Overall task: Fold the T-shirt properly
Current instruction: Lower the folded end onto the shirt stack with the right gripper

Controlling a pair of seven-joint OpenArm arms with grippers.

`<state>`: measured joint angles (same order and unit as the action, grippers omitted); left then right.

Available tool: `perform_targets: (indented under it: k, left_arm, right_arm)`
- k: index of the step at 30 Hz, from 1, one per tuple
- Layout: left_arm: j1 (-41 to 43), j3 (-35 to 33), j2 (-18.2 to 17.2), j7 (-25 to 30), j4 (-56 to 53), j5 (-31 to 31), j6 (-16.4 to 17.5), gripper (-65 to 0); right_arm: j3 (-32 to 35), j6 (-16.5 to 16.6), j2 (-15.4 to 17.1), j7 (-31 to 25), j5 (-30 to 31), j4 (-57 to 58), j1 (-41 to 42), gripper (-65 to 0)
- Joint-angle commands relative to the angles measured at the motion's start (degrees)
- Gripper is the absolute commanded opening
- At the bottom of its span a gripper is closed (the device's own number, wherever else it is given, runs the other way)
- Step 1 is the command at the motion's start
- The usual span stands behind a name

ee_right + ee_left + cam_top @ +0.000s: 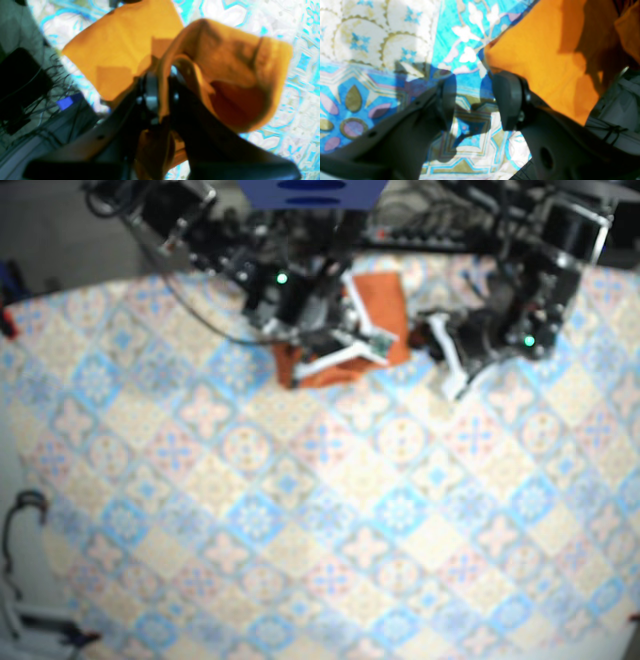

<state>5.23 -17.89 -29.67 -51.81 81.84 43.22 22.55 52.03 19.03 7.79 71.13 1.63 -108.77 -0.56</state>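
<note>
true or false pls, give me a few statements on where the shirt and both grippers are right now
1. The right gripper is shut on the orange T-shirt. True.
2. The left gripper is also gripping fabric. False: its fingers are apart, with only the tablecloth showing between them and the shirt beside it.
3. The T-shirt lies spread flat in the middle of the table. False: it is bunched near the edge by the arm bases, with part lifted.
4. The tablecloth has a blue and white tile pattern. True.
</note>
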Motion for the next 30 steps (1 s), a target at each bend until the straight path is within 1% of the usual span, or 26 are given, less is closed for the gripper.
perform_targets:
  k: [1, 25, 27, 29, 30]
  left_arm:
    - [-0.53, 0.35, -0.79, 0.16, 0.66, -0.36, 0.0, -37.8]
    - [-0.53, 0.35, -0.79, 0.25, 0.66, -0.36, 0.0, -37.8]
    - [-0.53, 0.35, -0.79, 0.25, 0.66, -0.36, 0.0, -37.8]
    - [-0.53, 0.35, -0.88, 0.25, 0.66, -0.36, 0.0, -37.8]
    - [-0.53, 0.35, -0.88, 0.25, 0.66, -0.36, 0.0, -37.8]
  right_arm:
    - [-0.12, 0.01, -0.45, -1.02, 0.17, -0.99, 0.69, -65.0]
    - [-0.47, 0.01, -0.45, -1.73, 0.0, -0.99, 0.69, -65.0]
    - [-0.47, 0.01, -0.45, -2.61, 0.0, -0.99, 0.78, -65.0]
    - [-0.12, 0.01, -1.07, -4.63, 0.0, -0.99, 0.78, -65.0]
    - [-0.03, 0.01, -2.21, -5.07, 0.09, -0.9, 0.69, -65.0]
